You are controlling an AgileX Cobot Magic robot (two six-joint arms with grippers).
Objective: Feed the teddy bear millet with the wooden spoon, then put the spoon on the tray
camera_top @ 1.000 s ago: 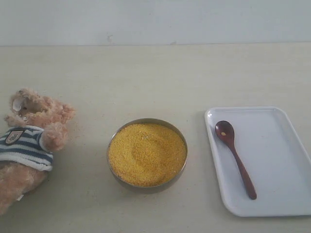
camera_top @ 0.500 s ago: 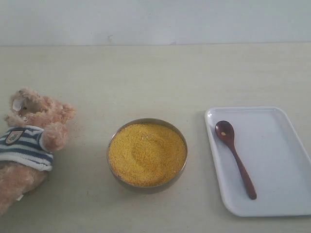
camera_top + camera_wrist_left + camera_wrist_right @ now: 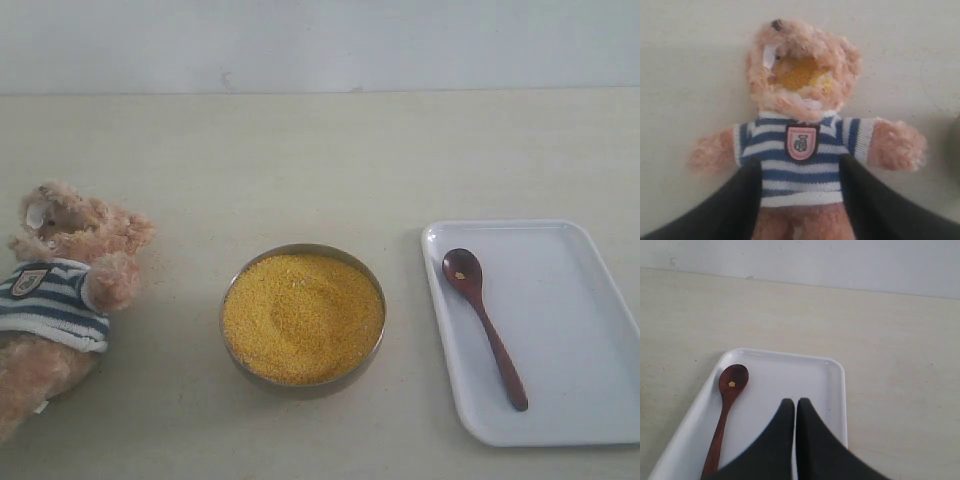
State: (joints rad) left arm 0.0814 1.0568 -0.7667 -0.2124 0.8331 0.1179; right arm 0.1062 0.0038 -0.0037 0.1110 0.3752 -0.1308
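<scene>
The millet (image 3: pixel 302 317) fills the metal bowl (image 3: pixel 301 389). Left of the bowl in the exterior view, the teddy bear (image 3: pixel 60 290) lies on its back with yellow grains caked on its muzzle. Right of the bowl, the wooden spoon (image 3: pixel 484 320) lies in the white tray (image 3: pixel 570 330), along the side nearest the bowl. The left gripper (image 3: pixel 800 167) is spread wide. The right gripper (image 3: pixel 795 402) is pressed together, empty.

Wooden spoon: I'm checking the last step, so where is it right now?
The wooden spoon lies flat in the tray, along its left side, at the right of the exterior view, right of the millet bowl.
</scene>
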